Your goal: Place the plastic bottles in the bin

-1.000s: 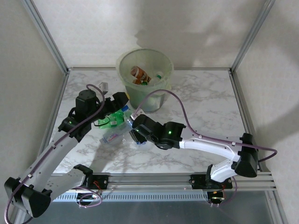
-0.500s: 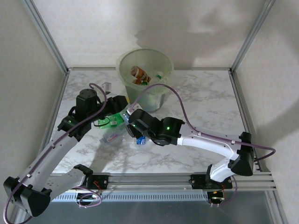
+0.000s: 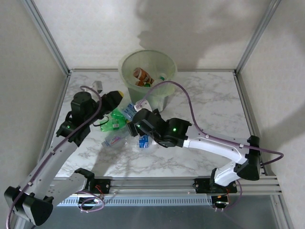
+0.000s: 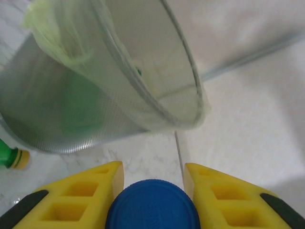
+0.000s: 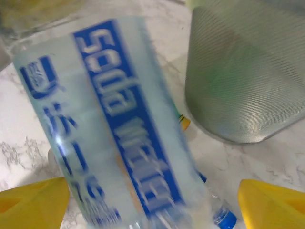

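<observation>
The bin [image 3: 147, 71], a pale-green bucket, stands at the back with bottles inside [image 3: 141, 75]. My left gripper [image 3: 117, 97] is just left of it, raised off the table. In the left wrist view this gripper [image 4: 152, 167] is shut on a bottle's blue cap [image 4: 152, 205], and the bin's wall [image 4: 119, 71] rises close ahead. My right gripper [image 3: 135, 125] is open in front of the bin. A clear, blurred bottle with a blue label [image 5: 119, 119] lies between its wide-apart yellow fingers [image 5: 271, 200]. Its body is not gripped.
A green bottle [image 3: 112, 121], a clear one [image 3: 114, 140] and a blue-labelled one [image 3: 143, 141] lie on the marble table in front of the bin. Another blue cap [image 5: 224, 217] and a yellow cap [image 5: 183, 121] show near the bin's base [image 5: 248, 71]. Metal frame posts edge the table.
My left gripper has shut on the blue-capped bottle and drawn up and back to the left. My right gripper has opened wide, letting go of its blue-labelled bottle.
</observation>
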Tool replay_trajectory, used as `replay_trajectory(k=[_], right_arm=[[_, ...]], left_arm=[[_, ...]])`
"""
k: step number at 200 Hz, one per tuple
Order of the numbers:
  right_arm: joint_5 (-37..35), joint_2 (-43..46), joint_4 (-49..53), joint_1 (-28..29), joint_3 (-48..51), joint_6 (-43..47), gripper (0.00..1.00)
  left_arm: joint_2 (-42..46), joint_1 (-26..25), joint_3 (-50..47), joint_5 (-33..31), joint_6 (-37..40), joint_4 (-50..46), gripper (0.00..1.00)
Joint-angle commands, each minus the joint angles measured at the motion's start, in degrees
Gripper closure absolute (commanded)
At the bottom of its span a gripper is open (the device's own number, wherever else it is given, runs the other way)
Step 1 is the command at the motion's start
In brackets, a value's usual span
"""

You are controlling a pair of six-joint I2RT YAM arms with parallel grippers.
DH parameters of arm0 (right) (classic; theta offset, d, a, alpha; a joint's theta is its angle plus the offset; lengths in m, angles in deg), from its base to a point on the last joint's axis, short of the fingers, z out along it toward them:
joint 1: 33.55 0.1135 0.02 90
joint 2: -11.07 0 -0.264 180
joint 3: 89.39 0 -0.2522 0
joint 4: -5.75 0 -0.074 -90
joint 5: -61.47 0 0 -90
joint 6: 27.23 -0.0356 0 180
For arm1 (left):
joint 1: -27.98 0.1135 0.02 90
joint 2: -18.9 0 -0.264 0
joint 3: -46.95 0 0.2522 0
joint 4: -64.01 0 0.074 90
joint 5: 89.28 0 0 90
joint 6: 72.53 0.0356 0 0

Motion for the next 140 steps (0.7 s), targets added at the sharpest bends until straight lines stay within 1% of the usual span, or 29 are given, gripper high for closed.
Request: replay_trajectory(k=[1, 12, 34, 44, 51, 66, 89, 111, 140], right_arm=[[1.92, 9.36, -8.85, -2.77, 2.62, -6.84, 0.02], [11.25, 13.68, -16.29, -6.14, 7.15, -9.44, 0.01], [27.94, 20.80, -30.33, -14.21, 16.34, -17.88, 0.01], [34.10, 22.08, -34.82, -17.25, 18.99, -21.75, 0.01], [37.19, 22.22, -36.74, -18.72, 19.96, -23.94, 0.01], [41.74, 20.88, -37.99, -20.25, 19.61, -26.72, 0.01], [46.81, 18.55, -42.04, -20.34, 19.62, -28.99, 0.01], [49.11, 17.51, -45.69, -20.23, 20.81, -30.48, 0.01], [51.48, 15.49, -48.15, -19.24, 20.74, -30.62, 0.01]], left_arm=[[4.99, 2.97, -4.57, -2.46, -10.89, 11.75, 0.95], [7.15, 3.75, -7.29, -3.20, -14.56, 16.20, 0.96], [10.95, 4.31, -11.86, -5.98, -20.57, 22.66, 0.98], [12.25, 4.41, -13.82, -7.08, -23.36, 25.93, 0.99], [12.95, 4.48, -15.11, -7.74, -25.23, 28.08, 1.00], [13.88, 4.50, -17.54, -8.45, -28.73, 32.61, 1.00], [13.74, 4.49, -19.87, -7.97, -32.62, 38.14, 1.00], [13.56, 4.52, -20.74, -7.45, -34.33, 41.42, 1.00], [13.41, 4.49, -20.77, -6.79, -35.35, 42.32, 1.00]])
